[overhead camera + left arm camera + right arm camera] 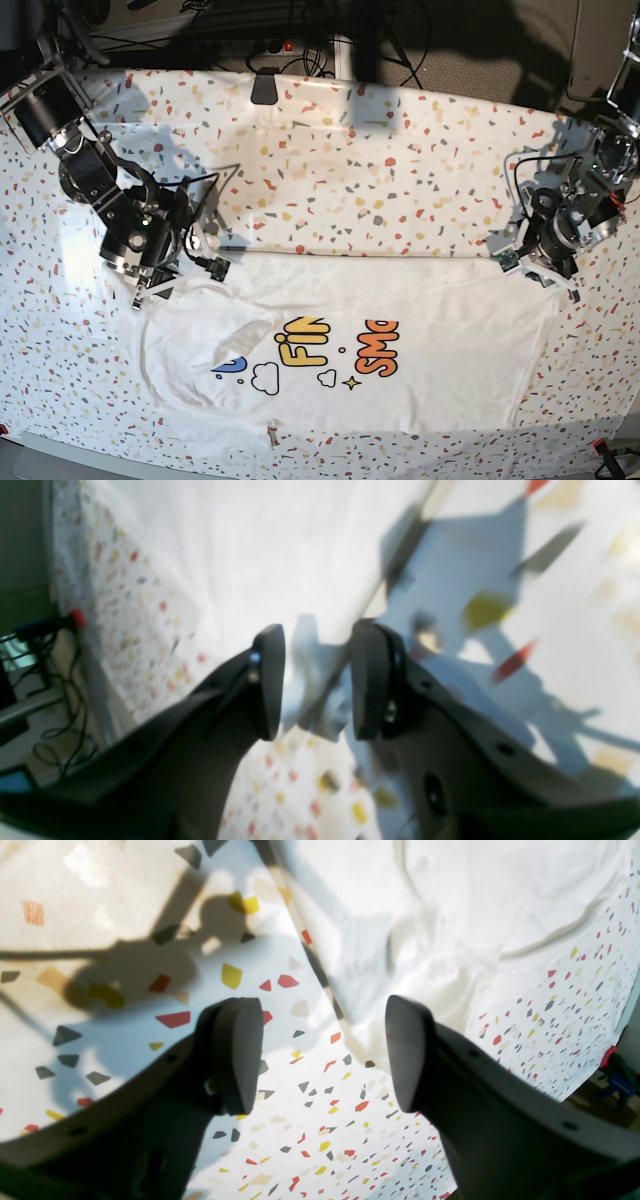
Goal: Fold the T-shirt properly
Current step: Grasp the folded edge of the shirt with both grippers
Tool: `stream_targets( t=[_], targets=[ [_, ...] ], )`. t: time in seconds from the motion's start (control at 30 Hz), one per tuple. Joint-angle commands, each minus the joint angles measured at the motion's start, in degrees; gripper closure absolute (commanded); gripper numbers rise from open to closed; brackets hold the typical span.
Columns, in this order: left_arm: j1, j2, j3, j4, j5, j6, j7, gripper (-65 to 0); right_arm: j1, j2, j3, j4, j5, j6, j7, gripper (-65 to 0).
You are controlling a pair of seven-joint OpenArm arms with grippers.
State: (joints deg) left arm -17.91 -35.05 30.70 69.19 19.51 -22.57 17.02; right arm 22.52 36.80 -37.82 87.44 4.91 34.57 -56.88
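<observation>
The T-shirt [400,360] is laid flat on the table cover [400,170], toward the near edge, with its long axis running side to side and a straight folded edge along its far side. The printed lettering is seen on top near the middle, partly covered by a turned-over flap on the base view's left.

Each arm is stationed at one far corner of the T-shirt. The right gripper [322,1055] is held with its jaws spread wide and nothing between them; in its wrist view the cloth's edge and a crumpled sleeve lie just beyond the right-hand finger [407,1055], so the fabric is ahead and slightly to that side. The left gripper [312,680] is held over the opposite far corner, jaws partly apart; a blurred pale fold appears in the gap, but no cloth is pinched there.

Neither arm is clearly nearer; the coming move is judged to turn on both corners along that far edge being taken together.

The T-shirt is soft, thin white cotton, limp and creased at the sleeve, its hem a narrow stitched ridge. The table cover is smooth, speckled with small angular chips of colour
</observation>
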Motion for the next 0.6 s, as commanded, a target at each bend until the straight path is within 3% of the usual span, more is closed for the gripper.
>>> stream_targets(
  t=[0.0,0.23,0.5,0.57],
  targets=[
    [-1.46,-0.17,-0.55,0.50,0.02,0.70,-0.63,-21.7,1.44,0.68,0.68,0.79,-0.17,-0.39,0.35,-38.3],
    [-2.86,2.80,-0.52,-4.39,2.12,0.74,-0.61,-20.9,1.42,0.68,0.68,0.79,-0.17,-0.35,0.31,-38.3],
    [-3.30,2.19,-0.52,-5.35,0.87,0.76,-0.48,0.0,1.42,0.98,0.66,-1.88,-0.26,4.17,3.89,-38.3],
    [-3.34,2.43,-0.55,-5.35,0.85,0.76,-0.63,0.0,1.42,0.98,0.66,-3.72,-2.51,4.85,6.23,-38.3]
  ],
)
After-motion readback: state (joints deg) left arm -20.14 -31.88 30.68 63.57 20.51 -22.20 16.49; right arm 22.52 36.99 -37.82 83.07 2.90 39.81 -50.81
